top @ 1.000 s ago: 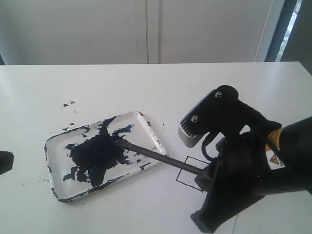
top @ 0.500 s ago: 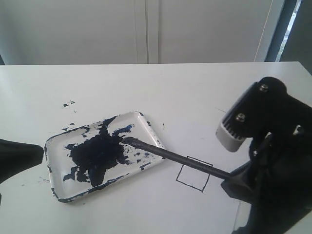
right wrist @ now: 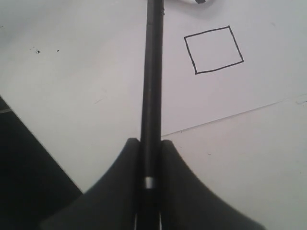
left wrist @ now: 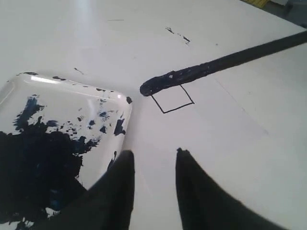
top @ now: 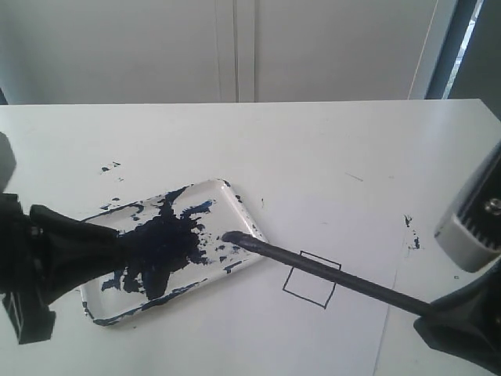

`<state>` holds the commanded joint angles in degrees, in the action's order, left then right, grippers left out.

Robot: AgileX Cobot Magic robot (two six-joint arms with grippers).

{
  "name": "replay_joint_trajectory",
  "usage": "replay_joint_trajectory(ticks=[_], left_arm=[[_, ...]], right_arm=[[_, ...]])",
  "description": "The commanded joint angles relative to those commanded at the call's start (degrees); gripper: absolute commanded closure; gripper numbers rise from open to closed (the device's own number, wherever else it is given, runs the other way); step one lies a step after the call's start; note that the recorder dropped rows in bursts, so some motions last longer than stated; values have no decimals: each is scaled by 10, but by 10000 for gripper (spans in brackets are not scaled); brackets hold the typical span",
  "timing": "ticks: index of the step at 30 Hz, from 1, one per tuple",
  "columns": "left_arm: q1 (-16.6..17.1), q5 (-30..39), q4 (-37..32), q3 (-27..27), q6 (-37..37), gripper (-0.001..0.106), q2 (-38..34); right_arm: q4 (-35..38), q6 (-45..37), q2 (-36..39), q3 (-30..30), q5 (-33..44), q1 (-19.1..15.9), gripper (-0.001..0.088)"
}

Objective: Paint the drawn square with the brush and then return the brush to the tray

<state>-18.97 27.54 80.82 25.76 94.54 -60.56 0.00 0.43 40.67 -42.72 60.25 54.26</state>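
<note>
The black brush (top: 329, 274) slants across the table, and my right gripper (top: 438, 317) is shut on its handle at the lower right. Its dark tip sits at the right rim of the white tray (top: 223, 196), which holds a large dark paint blotch. The shaft crosses the upper edge of the drawn square (top: 311, 280). In the right wrist view the gripper (right wrist: 151, 141) clamps the brush (right wrist: 153, 72), with the unpainted square (right wrist: 214, 50) beside it. My left gripper (top: 109, 243) reaches over the tray's left part. In its own view that gripper (left wrist: 153, 155) is open and empty near the tray (left wrist: 62, 96), brush (left wrist: 216, 64) and square (left wrist: 172, 100).
The square is drawn on a white paper sheet whose edge (top: 387, 313) runs down the table. Small paint specks lie behind the tray (top: 109, 167) and at the right (top: 411, 231). A white wall stands behind the table's far edge.
My right arm has pulled back to the right, dragging the brush tip from the paint blotch to the tray's right rim. My left arm has come in from the left over the tray.
</note>
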Motion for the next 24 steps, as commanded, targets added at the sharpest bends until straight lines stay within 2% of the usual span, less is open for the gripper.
replay_joint_trajectory(ticks=[7,11,17,20,24], left_arm=[[-115,-84,11,44,3,692,-87],[-159,-114,14,67,4,692,-138],[-200,-134,15,89,28,692,-218],[-219,-148,15,110,57,692,-252],[-224,-138,19,145,61,692,-286]], right_arm=[[-33,29,-26,0,41,0,868],[-62,50,-44,0,65,0,868],[-132,100,-68,0,94,0,868],[-136,103,-74,0,94,0,868],[-136,111,-74,0,94,0,868]])
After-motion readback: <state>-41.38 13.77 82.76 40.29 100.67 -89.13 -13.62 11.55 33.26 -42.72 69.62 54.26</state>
